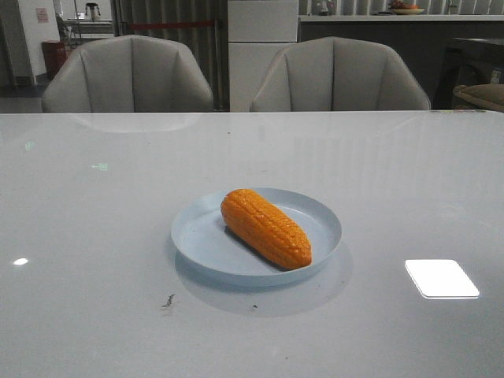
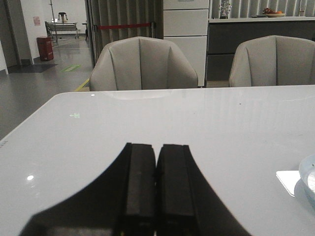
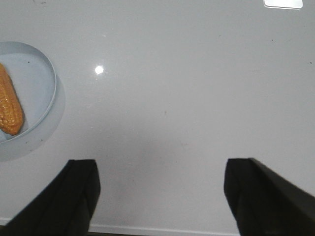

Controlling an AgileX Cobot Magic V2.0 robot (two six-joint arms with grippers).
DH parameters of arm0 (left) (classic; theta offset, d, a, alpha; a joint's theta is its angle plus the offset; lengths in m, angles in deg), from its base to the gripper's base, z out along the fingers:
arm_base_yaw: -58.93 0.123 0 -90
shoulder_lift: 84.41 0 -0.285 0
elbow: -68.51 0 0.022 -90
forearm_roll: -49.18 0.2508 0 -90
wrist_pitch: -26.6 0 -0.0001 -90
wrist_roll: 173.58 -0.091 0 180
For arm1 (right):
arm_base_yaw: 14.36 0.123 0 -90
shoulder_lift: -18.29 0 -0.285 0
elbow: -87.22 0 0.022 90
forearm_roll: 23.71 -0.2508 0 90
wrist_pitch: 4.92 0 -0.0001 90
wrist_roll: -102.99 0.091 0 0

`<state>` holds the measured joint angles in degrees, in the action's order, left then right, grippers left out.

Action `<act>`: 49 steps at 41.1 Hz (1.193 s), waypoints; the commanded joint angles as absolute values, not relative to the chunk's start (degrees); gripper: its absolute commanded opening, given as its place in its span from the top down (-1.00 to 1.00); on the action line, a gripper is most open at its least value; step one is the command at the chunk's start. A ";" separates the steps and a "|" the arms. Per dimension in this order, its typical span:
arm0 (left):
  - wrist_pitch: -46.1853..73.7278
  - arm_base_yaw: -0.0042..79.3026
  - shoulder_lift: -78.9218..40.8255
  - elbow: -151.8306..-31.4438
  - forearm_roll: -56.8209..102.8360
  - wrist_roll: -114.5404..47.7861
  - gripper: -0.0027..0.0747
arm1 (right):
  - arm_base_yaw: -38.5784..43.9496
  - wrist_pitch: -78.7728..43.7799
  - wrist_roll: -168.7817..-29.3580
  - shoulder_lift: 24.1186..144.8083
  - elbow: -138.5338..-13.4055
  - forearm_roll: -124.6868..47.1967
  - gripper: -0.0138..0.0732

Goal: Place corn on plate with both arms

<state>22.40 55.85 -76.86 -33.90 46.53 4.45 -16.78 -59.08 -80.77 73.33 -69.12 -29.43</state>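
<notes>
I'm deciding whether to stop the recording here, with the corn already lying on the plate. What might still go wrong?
The corn lies diagonally, its tapered end close to the plate rim; a bump might roll the glossy cob off. The right gripper is open over bare table beside the plate, so a careless move toward it could nudge the rim. The left gripper is shut and farther off, a lesser concern.
</notes>
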 commanded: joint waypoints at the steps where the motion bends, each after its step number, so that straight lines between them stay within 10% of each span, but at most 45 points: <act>1: 27.63 55.89 -77.39 -33.73 45.89 5.08 0.70 | -17.23 -55.70 -81.08 73.23 -70.65 -29.48 -0.75; 14: 27.63 55.89 -77.39 -33.73 45.89 5.08 0.70 | -16.56 -49.27 -81.08 69.07 -65.41 -28.47 -0.69; 27: 27.63 55.89 -77.39 -33.73 45.89 5.08 0.70 | -10.94 -9.64 -81.08 51.48 -39.26 -28.47 0.58; 49: 27.63 55.89 -77.36 -33.73 45.89 5.08 0.70 | -10.99 -9.81 -81.08 24.59 -14.88 -28.58 0.53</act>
<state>22.58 55.85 -76.86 -33.90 46.53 4.55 -11.07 -11.85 -80.77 25.52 -13.95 -28.88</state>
